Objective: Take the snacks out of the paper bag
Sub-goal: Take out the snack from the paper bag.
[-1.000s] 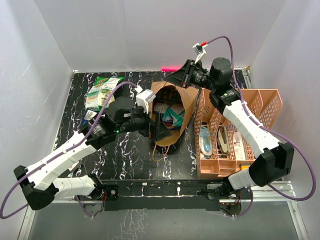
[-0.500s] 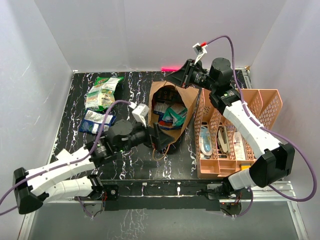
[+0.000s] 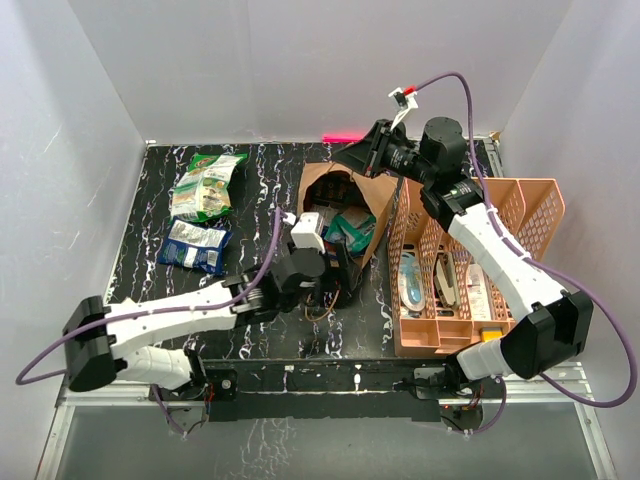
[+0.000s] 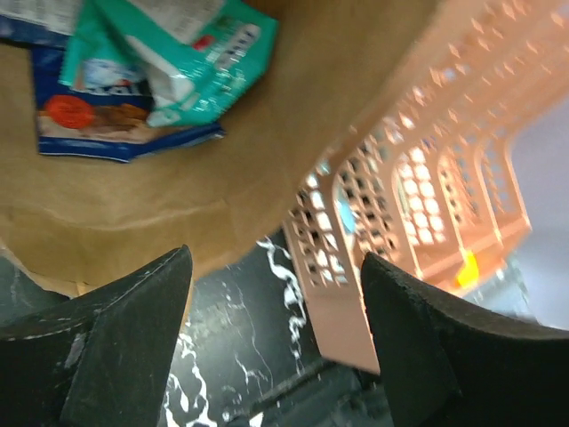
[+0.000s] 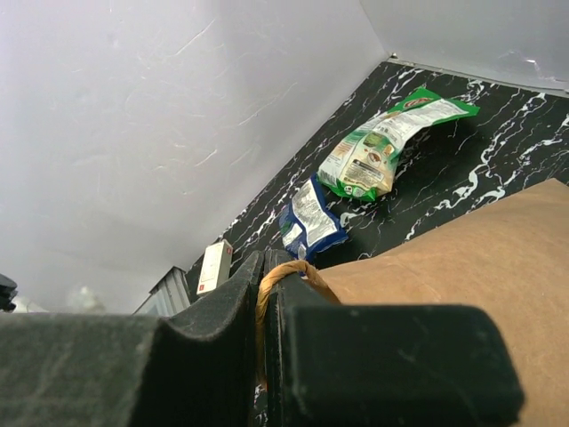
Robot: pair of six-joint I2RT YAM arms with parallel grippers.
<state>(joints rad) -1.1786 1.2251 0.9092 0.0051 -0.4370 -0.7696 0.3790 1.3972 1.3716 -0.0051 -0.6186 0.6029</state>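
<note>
Snack packets (image 4: 169, 53) lie inside the paper bag (image 3: 378, 225), which sits mid-bench (image 3: 260, 170). A green packet (image 3: 207, 185) and a blue packet (image 3: 195, 245) rest at its ten o'clock. My right end effector (image 5: 265, 271) is clenched on the bag's twine handle (image 5: 292, 266) at twelve o'clock. My left end effector (image 4: 276, 262) gapes, released, at the bag's six o'clock edge. A pink basket (image 3: 520, 215) stands at its three o'clock.
</note>
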